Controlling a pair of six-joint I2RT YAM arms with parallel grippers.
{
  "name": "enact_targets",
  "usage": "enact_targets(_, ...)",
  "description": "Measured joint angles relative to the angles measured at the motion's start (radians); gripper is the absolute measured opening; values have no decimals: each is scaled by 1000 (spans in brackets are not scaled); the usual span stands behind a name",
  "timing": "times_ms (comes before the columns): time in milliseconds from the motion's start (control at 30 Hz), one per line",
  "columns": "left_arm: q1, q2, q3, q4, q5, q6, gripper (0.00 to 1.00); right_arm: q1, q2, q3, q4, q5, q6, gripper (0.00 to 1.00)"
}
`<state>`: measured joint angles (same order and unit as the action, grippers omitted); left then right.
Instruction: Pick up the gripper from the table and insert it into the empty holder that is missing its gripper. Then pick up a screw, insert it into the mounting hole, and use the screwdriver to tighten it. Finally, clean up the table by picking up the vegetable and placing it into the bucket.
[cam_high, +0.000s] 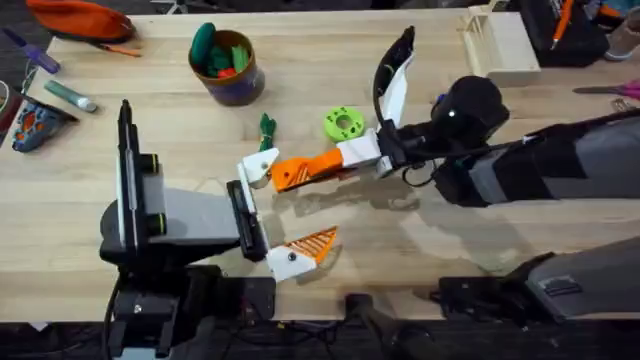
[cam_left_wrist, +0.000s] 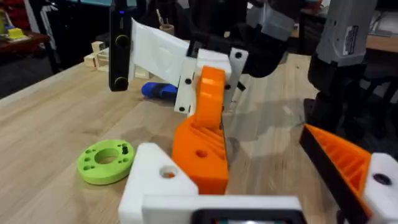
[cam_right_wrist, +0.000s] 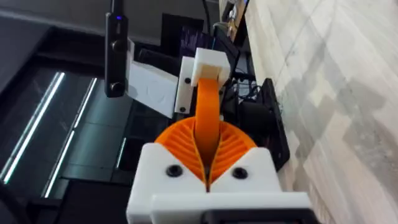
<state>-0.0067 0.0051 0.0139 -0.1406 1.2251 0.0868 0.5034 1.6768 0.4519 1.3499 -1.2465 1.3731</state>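
The left gripper (cam_high: 283, 215) sits released low on the table (cam_high: 420, 245), its upper white holder (cam_high: 258, 166) meeting the tip of the orange gripper (cam_high: 300, 171). The right gripper (cam_high: 340, 160) is clenched on that orange piece, reaching in from the right. The vegetable (cam_high: 267, 130) lies just above the holder, near a green disc (cam_high: 343, 123). The bucket (cam_high: 228, 66) upper left holds green and orange toys. The blue screwdriver (cam_left_wrist: 158, 91) lies behind.

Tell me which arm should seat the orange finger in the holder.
Right. The right gripper is shut on the orange finger, whose end sits against the empty holder. The left arm carries that holder itself, so it probably cannot push the finger in.
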Motion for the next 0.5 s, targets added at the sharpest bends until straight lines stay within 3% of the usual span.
enact_targets(500, 0, 0, 0, 1, -3, 0, 999, 14, 1, 12, -18, 16, 23, 10)
